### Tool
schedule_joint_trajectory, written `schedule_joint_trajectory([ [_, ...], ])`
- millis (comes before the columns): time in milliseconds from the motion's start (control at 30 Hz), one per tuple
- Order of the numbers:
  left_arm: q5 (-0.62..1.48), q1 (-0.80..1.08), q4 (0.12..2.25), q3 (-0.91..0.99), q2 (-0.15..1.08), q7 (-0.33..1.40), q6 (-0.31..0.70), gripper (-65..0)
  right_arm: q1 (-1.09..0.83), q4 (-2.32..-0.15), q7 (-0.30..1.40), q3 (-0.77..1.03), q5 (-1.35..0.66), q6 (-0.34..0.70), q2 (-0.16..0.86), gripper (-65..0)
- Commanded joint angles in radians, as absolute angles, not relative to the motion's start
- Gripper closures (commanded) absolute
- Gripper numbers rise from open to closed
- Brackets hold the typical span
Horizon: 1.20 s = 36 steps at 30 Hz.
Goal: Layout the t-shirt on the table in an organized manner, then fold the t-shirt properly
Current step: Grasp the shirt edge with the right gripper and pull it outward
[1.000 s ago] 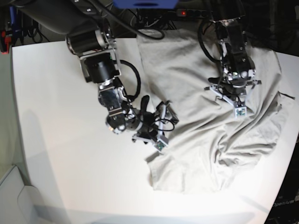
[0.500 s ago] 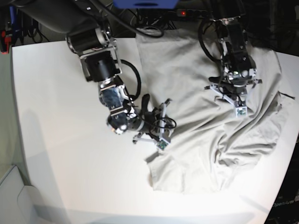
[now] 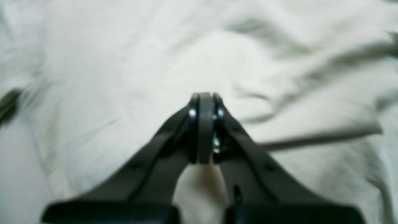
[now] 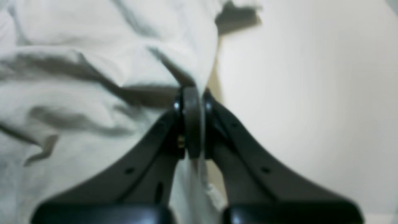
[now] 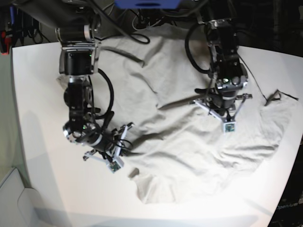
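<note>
One t-shirt (image 5: 180, 142), rumpled, spreads across the middle and far side of the white counter (image 5: 38, 94). My right pincer (image 4: 192, 93) is clamped on its edge where cloth meets bare counter, I judge to draw that side outward. My left pincer (image 3: 203, 99) is pressed together over mid-cloth; whether it pinches fabric I cannot tell.

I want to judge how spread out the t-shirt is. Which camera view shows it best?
The base view: the whole t-shirt shows there, rumpled across the table, reaching from one arm to the other. The left wrist view gives only a blurred patch of wrinkled cloth; the right wrist view shows one edge at the right gripper.
</note>
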<state>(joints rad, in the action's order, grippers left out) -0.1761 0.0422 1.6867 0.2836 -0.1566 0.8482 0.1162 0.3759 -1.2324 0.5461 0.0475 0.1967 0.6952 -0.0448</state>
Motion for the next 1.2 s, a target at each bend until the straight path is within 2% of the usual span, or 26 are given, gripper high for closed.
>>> schedule_joint_trajectory([
  [0, -0.176, 0.031, 1.685, 0.236, -0.157, 0.829, 0.113, -0.1, 0.39, -1.262, 0.532, 0.047, 0.186, 0.698, -0.038, 0.0],
  [233, -0.176, 0.097, 1.604, -0.062, -0.157, 0.829, 0.113, -0.1, 0.348, -1.314, 0.536, 0.045, 0.188, 0.698, -0.036, 0.0],
  [533, -0.177, 0.179, 1.616, -0.213, -0.128, 0.892, 0.113, -0.1, 0.357, -1.317, 0.536, 0.044, 0.189, 0.698, -0.036, 0.0],
  [733, -0.177, 0.183, 1.613, -0.2, -0.013, 0.943, 0.113, -0.1, 0.374, -1.319, 0.536, 0.05, 0.189, 0.698, -0.036, 0.0],
  [1167, -0.177, 0.107, 1.603, 0.074, 0.16, 0.931, 0.113, -0.1, 0.297, -1.331, 0.538, 0.027, 0.189, 0.698, -0.025, 0.0],
])
